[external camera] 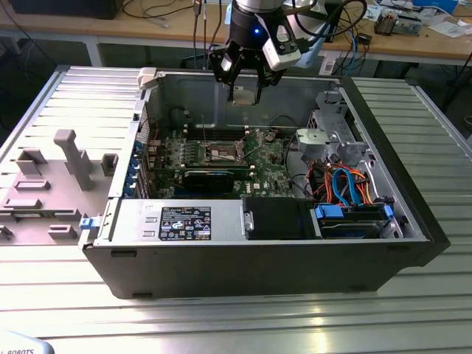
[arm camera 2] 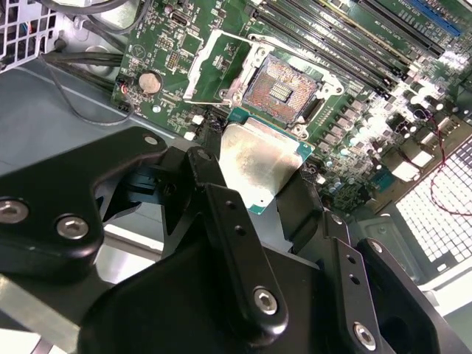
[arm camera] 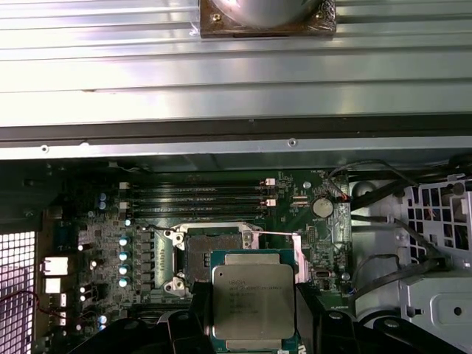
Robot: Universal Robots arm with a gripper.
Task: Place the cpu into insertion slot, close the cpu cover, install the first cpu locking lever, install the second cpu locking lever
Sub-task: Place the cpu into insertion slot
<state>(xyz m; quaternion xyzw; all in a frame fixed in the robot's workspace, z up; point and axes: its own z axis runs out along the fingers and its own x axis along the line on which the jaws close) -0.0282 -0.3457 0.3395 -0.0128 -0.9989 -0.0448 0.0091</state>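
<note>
In a 2-finger pinch of the hand [arm camera: 254,313], the cpu [arm camera: 253,295], apparently above the insertion slot [arm camera: 209,254].

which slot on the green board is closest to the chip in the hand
The square socket with the dark centre and silvery rim: in both wrist views the chip in the hand shows right at its edge. The long black memory slots lie beyond it.

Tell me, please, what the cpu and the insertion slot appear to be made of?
The cpu: its top looks like silvery-grey metal with a dull sheen, on a thin green board edge, likely laminate. The insertion slot: a dark, probably plastic centre with fine contacts glinting coppery, framed by a shiny silvery metal rim that reflects light.
</note>
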